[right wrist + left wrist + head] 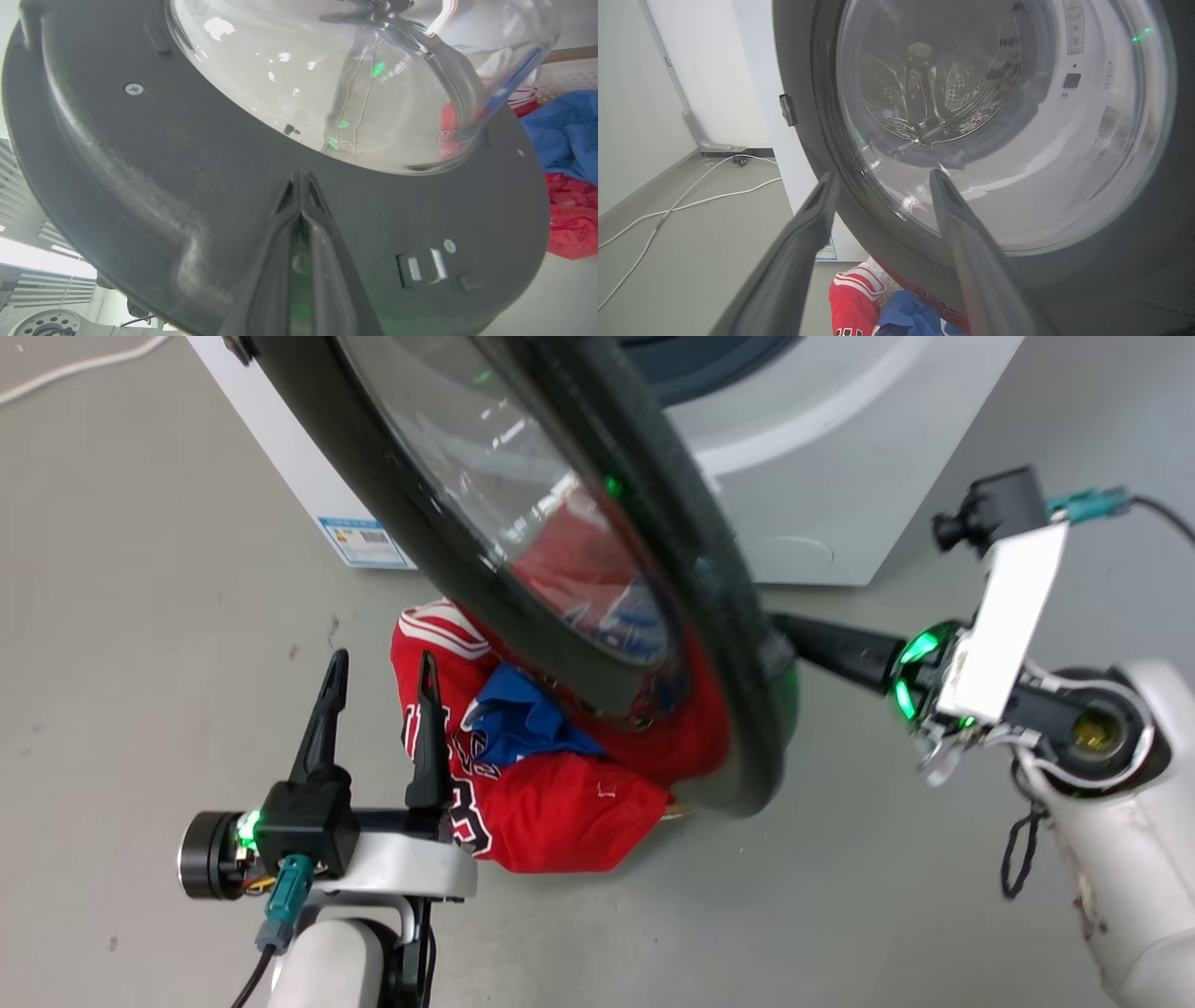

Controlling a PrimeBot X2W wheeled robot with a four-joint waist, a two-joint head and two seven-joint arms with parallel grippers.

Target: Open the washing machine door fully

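The washing machine door (523,569), a big black disc with a clear glass bowl, stands swung partway out from the white washing machine (840,476), edge-on in the head view. My right gripper (794,630) is shut, with its tips pressed on the door's black inner face (187,177) just below the glass bowl (327,84). Its fingers (301,224) lie together with nothing between them. My left gripper (381,681) is open at the lower left, on the door's outer side and apart from it. Between its fingers (817,210) the door glass (994,140) shows the steel drum behind.
Red and blue clothes (551,803) lie in a heap in and over a basket under the door's lower edge. A blue label (364,541) marks the machine's lower corner. White cables (691,200) run across the grey floor at the left. The door latch (423,268) sits right of my right fingers.
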